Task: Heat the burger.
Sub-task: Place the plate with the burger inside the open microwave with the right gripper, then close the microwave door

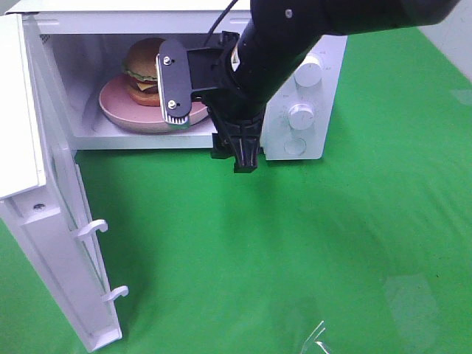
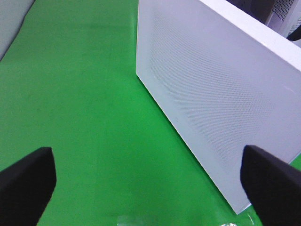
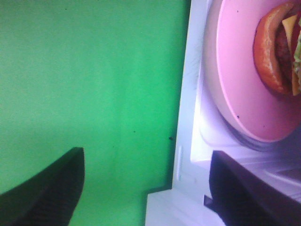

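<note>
The burger [image 1: 144, 70] sits on a pink plate [image 1: 118, 110] inside the open white microwave [image 1: 324, 66]. In the right wrist view the burger [image 3: 277, 52] and the plate [image 3: 244, 94] lie just past the microwave's front sill. My right gripper [image 1: 210, 125] is open and empty at the mouth of the microwave, with one finger in front of the plate's rim and the other over the green cloth; it also shows in the right wrist view [image 3: 148, 197]. My left gripper [image 2: 149, 188] is open and empty, facing the outer side of the microwave door [image 2: 216, 94]. It is out of the high view.
The microwave door [image 1: 44, 221] stands swung open at the left, with two latch hooks [image 1: 92, 228] on its inner edge. Control knobs [image 1: 301, 114] are on the microwave's right panel. Green cloth [image 1: 295, 243] covers the table. A clear plastic scrap [image 1: 317, 339] lies at the front edge.
</note>
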Robot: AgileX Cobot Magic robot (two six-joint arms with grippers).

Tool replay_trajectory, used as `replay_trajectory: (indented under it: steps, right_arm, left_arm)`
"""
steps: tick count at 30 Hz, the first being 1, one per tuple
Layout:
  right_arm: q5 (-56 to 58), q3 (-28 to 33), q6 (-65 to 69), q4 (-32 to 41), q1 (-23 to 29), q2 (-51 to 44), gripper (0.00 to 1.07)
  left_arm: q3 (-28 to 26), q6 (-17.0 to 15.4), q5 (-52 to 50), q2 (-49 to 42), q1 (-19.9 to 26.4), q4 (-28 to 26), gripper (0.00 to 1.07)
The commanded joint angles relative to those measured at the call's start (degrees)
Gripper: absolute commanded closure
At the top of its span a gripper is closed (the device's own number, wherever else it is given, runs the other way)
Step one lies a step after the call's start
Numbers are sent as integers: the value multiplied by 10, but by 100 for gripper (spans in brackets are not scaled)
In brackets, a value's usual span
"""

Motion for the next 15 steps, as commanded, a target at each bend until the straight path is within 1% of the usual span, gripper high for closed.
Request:
replay_trajectory:
  steps: [1,2,3,4,7,8,9,11,12,13,14,15]
  right_arm:
    - [-11,30,28,-3,0,-33,32]
    - [-15,45,39,-3,0,-43,32]
    - [-15,45,39,-3,0,-43,32]
    - [-22,87,82,-2,0,-83,32]
    - [-25,101,103,1,0,-96,32]
    - [-25,129,145,2,0,-120,32]
    - [-25,129,145,2,0,-120,32]
    - [-26,172,247,6,0,-174,32]
    - [-26,172,247,6,0,-174,32]
    - [-26,191,300,9,0,-201,32]
    - [-26,191,300,9,0,-201,32]
    - [-23,210,352,11,0,-229,32]
  left_arm:
    - [1,-2,1,-3,-1,-1,7]
    - [1,-2,1,-3,-1,-1,7]
    - [1,-2,1,-3,-1,-1,7]
    - [1,-2,1,-3,-1,-1,7]
    - [1,-2,1,-3,-1,-1,7]
    - [1,-2,1,-3,-1,-1,7]
    - [1,-2,1,-3,-1,-1,7]
    - [1,-2,1,-3,-1,-1,7]
    - [1,-2,1,-3,-1,-1,7]
    - [1,-2,1,-3,-1,-1,7]
    - [1,-2,1,-3,-1,-1,7]
    - [1,-2,1,-3,-1,-1,7]
